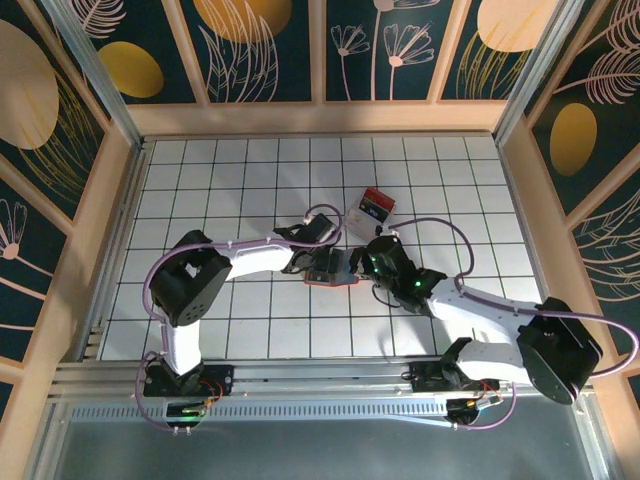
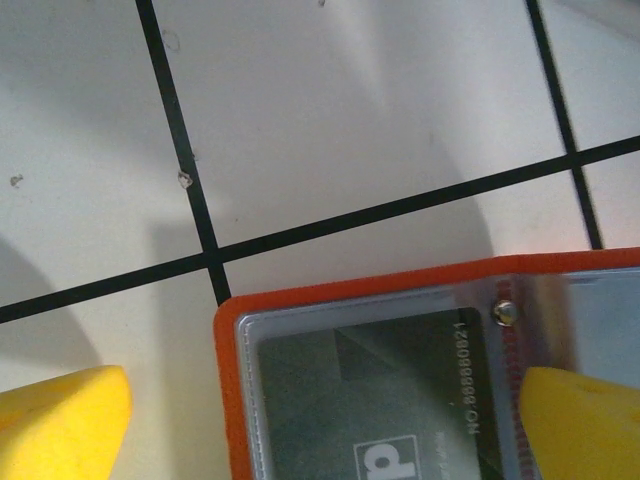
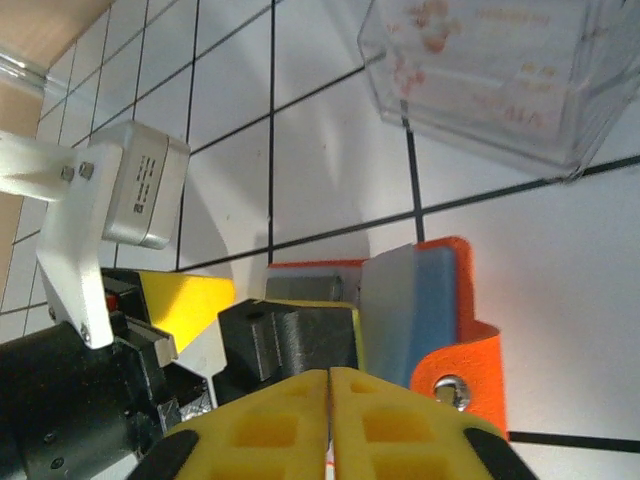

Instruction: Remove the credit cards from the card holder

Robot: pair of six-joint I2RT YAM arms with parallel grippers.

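The card holder (image 1: 327, 282) lies open on the tiled table between both arms, orange-red with a blue-grey inside (image 3: 435, 300) and a snap flap. A dark credit card (image 2: 380, 390) sits in its clear sleeve. My left gripper (image 2: 320, 425) is open, its yellow fingers (image 2: 60, 420) straddling the holder's left half, one beside the rim and one over the fold. My right gripper (image 3: 330, 375) is shut, fingers pressed together just in front of the holder's raised pages, with nothing visible between them. From above, the left gripper (image 1: 320, 262) and right gripper (image 1: 353, 262) meet over the holder.
A clear plastic box (image 1: 375, 205) with red and black contents lies just beyond the holder; it is close above it in the right wrist view (image 3: 480, 70). Wooden walls (image 1: 120, 200) ring the white tiled table.
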